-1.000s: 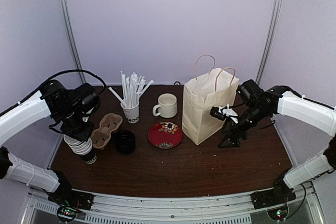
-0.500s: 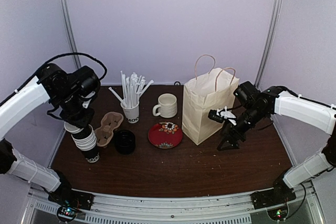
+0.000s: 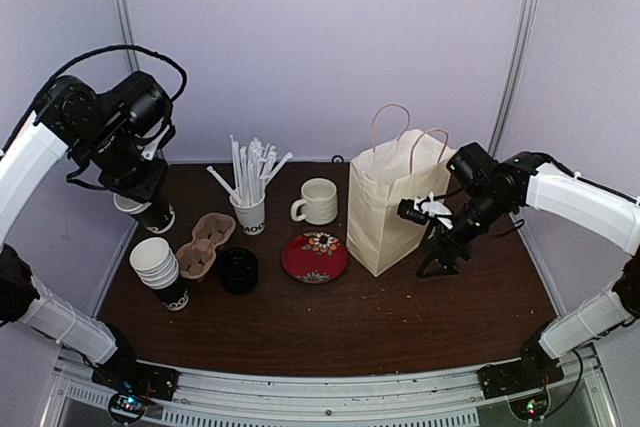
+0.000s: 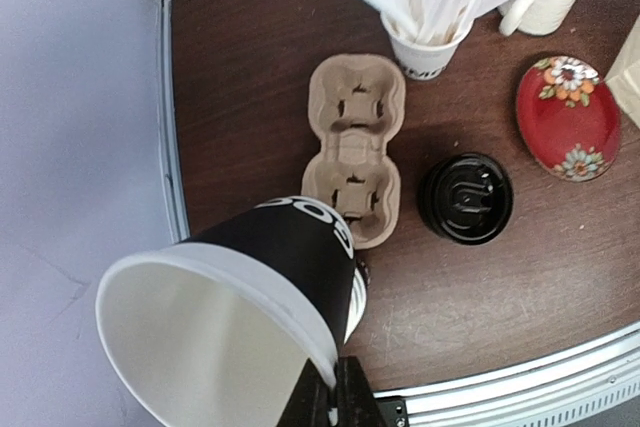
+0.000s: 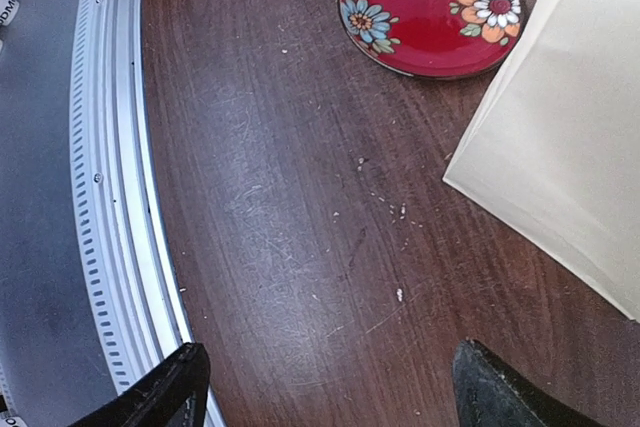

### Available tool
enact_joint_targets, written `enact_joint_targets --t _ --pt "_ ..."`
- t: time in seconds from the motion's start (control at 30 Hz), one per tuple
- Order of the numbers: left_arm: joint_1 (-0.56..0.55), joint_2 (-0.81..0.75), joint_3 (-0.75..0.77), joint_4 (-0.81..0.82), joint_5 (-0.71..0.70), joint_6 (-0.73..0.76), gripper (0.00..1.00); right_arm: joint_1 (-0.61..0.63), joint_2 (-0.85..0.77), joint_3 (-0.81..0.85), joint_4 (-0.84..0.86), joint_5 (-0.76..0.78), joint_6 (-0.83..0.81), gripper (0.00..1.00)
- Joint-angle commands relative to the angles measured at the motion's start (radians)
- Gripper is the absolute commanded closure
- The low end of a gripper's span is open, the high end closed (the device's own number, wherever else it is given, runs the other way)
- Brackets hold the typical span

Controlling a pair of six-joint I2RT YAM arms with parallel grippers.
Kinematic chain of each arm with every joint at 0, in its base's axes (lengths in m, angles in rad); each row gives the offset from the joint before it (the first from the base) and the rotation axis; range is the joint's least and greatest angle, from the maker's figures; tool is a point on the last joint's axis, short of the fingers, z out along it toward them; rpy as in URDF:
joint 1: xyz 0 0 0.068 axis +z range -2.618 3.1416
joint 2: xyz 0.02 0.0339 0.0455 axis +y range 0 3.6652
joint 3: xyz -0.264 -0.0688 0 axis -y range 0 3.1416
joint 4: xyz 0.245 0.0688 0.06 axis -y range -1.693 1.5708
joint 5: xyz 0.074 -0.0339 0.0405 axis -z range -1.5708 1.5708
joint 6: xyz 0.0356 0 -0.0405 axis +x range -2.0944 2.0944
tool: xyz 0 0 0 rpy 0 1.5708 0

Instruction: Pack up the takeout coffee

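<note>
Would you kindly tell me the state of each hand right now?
Left hand: closed on a black paper cup.
Right hand: open, holding nothing.

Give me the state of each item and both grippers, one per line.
left gripper: shut on black cup's rim
black cup: held in air, lidless, empty
cup stack: standing upright
carrier: both slots empty
black lids: lying loose, off cups
paper bag: standing upright
red plate: empty
right gripper: open, empty

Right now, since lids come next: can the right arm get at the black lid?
Probably yes: the paper bag stands beside the way between the open right gripper and the black lid, which lies past the red plate.
</note>
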Motion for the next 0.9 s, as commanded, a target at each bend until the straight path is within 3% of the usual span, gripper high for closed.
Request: enact_joint_targets --t 0.0,0.1,0.23,0.33,0.53,0.7,0.87 --pt "-0.064 0.017 0.143 -0.078 0.022 0.109 1.0 0.003 -0.008 0.07 -0.059 0.052 -0.03 0.12" --pt "-0.172 0.048 0.152 0.078 0.092 0.227 1.0 0.0 -0.004 0.077 -0.034 0.031 -0.002 0.12" --pt "-0.394 0.181 0.171 0.211 0.099 0.405 1.0 -0.021 -0.003 0.081 -0.037 0.057 0.003 0.13" --pt "-0.475 0.28 0.172 0.302 0.131 0.481 1.0 -0.109 -0.048 0.034 0.003 0.061 0.049 0.14" --pt "-0.543 0.43 0.126 0.478 0.249 0.567 1.0 -0.319 -0.111 -0.099 0.14 -0.135 0.16 0.13" --pt "-0.556 0.538 0.104 0.551 0.284 0.578 1.0 -0.327 -0.134 -0.218 0.2 -0.036 0.06 0.15" --pt "-0.556 0.624 0.116 0.588 0.318 0.583 1.0 -0.327 -0.114 -0.211 0.219 -0.081 0.08 0.15"
